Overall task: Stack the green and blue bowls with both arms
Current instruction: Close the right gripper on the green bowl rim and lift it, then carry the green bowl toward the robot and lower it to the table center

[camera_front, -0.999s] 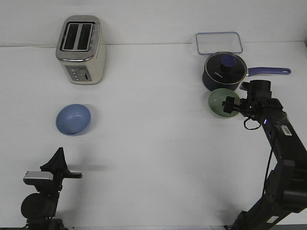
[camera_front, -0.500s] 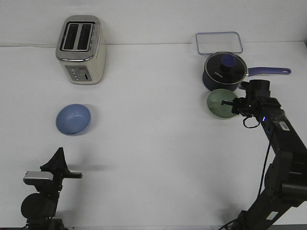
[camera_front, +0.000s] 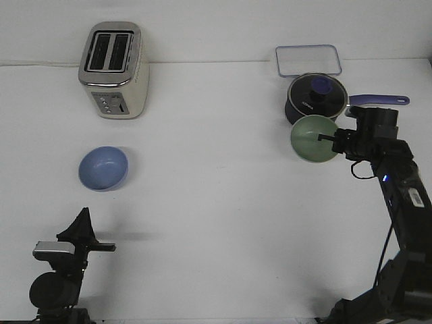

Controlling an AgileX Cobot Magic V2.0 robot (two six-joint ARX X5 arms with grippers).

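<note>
Right gripper (camera_front: 327,137): closed on the near-right rim of the green bowl (camera_front: 312,138), 1 finger inside, bowl tilted and overlapping the front of the navy saucepan (camera_front: 316,100). Blue bowl (camera_front: 102,168): upright on the white desk (camera_front: 216,202), left side, in front of the toaster (camera_front: 113,69), untouched. Left gripper (camera_front: 81,226): low at the near-left edge, well apart from the blue bowl; closed, empty. Clear lidded container (camera_front: 308,59): behind the saucepan.
</note>
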